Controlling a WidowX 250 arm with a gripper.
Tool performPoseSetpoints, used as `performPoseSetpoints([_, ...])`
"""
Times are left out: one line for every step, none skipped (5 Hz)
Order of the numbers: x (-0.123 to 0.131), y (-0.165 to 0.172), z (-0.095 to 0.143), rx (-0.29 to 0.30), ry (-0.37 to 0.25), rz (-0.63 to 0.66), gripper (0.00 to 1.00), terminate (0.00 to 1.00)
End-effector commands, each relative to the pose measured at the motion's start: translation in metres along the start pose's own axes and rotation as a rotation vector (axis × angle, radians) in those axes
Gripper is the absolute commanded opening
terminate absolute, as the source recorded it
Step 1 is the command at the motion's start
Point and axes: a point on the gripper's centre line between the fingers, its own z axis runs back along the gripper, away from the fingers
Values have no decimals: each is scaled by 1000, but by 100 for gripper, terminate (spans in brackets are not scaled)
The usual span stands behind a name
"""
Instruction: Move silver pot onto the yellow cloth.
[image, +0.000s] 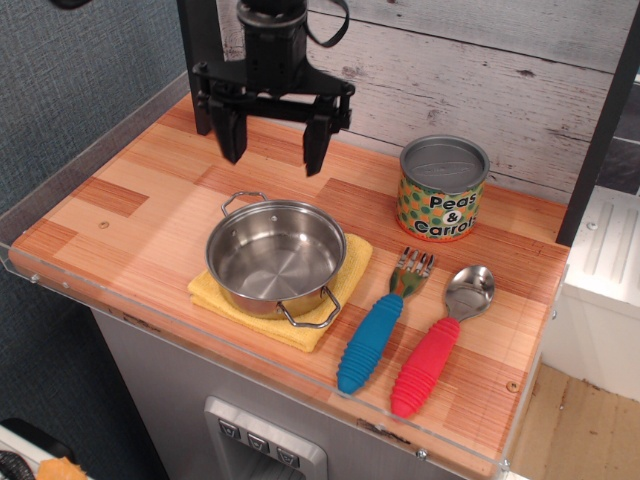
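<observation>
The task looks done, or all but done. The silver pot (276, 256) stands upright on the yellow cloth (343, 283), near the front edge of the bench (120, 200) and toward its left half; the cloth shows as a yellow border along the pot's front and right sides, so the pot's base seems to rest wholly on the fabric, though its far left rim overhangs the view of the cloth there and I cannot tell how much cloth lies beneath that part. One wire handle points toward the front edge, the other toward the back. The gripper (272, 148) hangs above the bench behind the pot, closer to the back edge, well clear of the rim, with its two fingers spread wide and nothing between them. Judging from this, the pot is released and placed; what is left, if anything, is only for the arm to draw off. The Peas & Carrots can (443, 188) stands near the back right, and the blue-handled fork (381, 322) and red-handled spoon (440, 341) lie side by side right of the cloth, none touching the pot.
</observation>
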Motion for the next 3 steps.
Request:
performPoseSetpoints([44, 13, 11, 11, -67, 21, 100, 0])
performPoseSetpoints([52, 12, 6, 14, -82, 11, 100, 0])
performPoseSetpoints([52, 12, 6, 14, -82, 11, 100, 100])
